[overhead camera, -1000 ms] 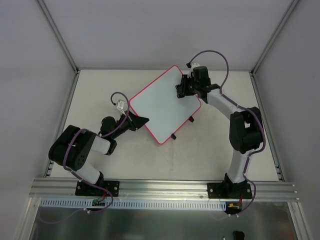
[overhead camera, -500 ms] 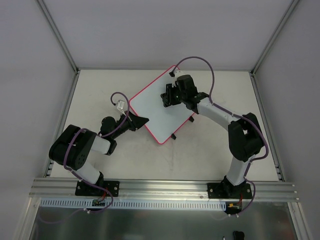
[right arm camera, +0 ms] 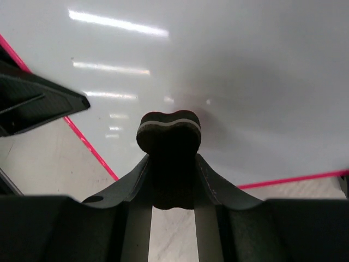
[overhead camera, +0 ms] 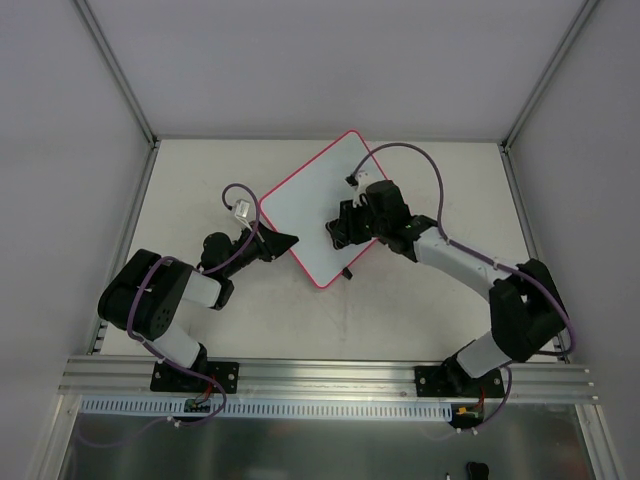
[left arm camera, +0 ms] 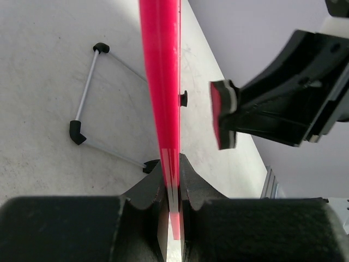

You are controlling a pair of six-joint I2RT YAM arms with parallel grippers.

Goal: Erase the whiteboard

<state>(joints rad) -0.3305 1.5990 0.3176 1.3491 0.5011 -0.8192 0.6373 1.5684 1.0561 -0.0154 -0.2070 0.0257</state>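
Above the pale table (overhead camera: 430, 180) the whiteboard (overhead camera: 310, 195) is held turned cornerwise, about midway between the two arms. The left gripper (overhead camera: 288, 239) has its fingers pressed onto the board's pink-red rim at the left edge, and that thin pinch is the only thing anchoring the board. The right gripper (overhead camera: 340, 226) reaches over the board's near right part with its fingers clamped on a small dark eraser (right arm camera: 168, 131). From the left wrist the pad seems to stand just off the white surface, though I cannot tell for certain.

The main risk is the board itself. A hard push or a long sideways stroke from the right arm could lever the rim out of the left fingers, or swing the board about that one grip. The eraser is also close to the near edge, so a stroke carried too far would run off the board and catch the raised rim, perhaps twisting the pad in its hold. A sweep toward the left edge brings the two grippers together (they are already fairly near). A wire stand (left arm camera: 82, 109) lies beneath the board — it could snag if the board slides.
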